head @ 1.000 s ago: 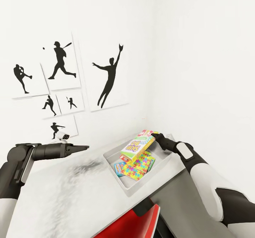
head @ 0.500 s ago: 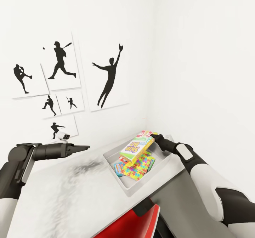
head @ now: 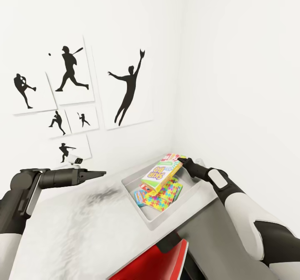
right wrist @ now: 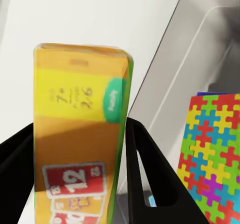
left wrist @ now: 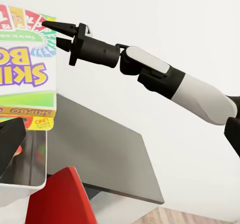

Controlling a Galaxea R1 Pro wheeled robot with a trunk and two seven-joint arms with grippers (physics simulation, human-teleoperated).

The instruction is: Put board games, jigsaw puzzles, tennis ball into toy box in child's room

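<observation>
One card-game box [head: 161, 172] sits between the jaws of our right gripper [head: 182, 160], pinched across its thin edge, and the right wrist view shows a black finger [right wrist: 145, 179] pressed flat against each side of its yellow end, so the jaws are narrow and closed on it. We hold it by that far end because this leaves the rest of the box free to hang out ahead of the jaws, tilted, with its low end down in the grey bin [head: 137, 179] and resting on the jigsaw boards [head: 164, 192] that already lie below the jaws. A small blue box [head: 141, 197] lies in the bin too, beyond the boards and farthest from the jaws. We judge that the slant is there so the box can be laid flat on the pile once we let go. The bin stands at the corner of the pale desk [head: 83, 230], close to the wall. Our left gripper [head: 99, 173] hovers over bare desk, well apart from the bin, its fingers spread wide apart with nothing between them; we think it is simply kept out of the way. We see no ball, and cannot tell whether it lies hidden under the other toys.
</observation>
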